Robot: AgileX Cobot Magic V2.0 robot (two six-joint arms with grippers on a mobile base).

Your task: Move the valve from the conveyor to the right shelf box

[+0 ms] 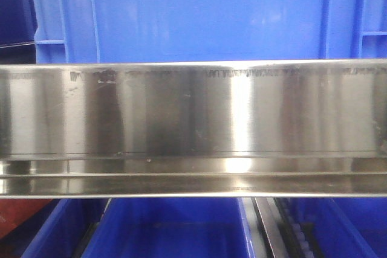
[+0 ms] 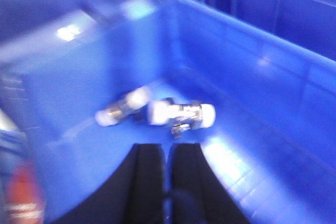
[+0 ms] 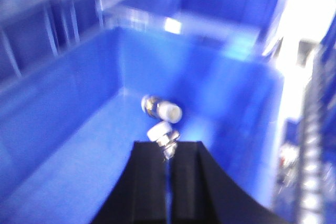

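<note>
Your right gripper point(image 3: 167, 153) sits at the bottom middle of its wrist picture, its two black fingers holding nothing, above the floor of a blue box point(image 3: 68, 145), with two valves point(image 3: 160, 107) lying just past them. Your left gripper point(image 2: 168, 153) has its fingers pressed nearly together with nothing between them, over the same blue box point(image 2: 262, 98) where two valves point(image 2: 181, 115) lie side by side in the middle. In the front picture you see the shiny steel rail of the right shelf point(image 1: 193, 119) across the middle.
</note>
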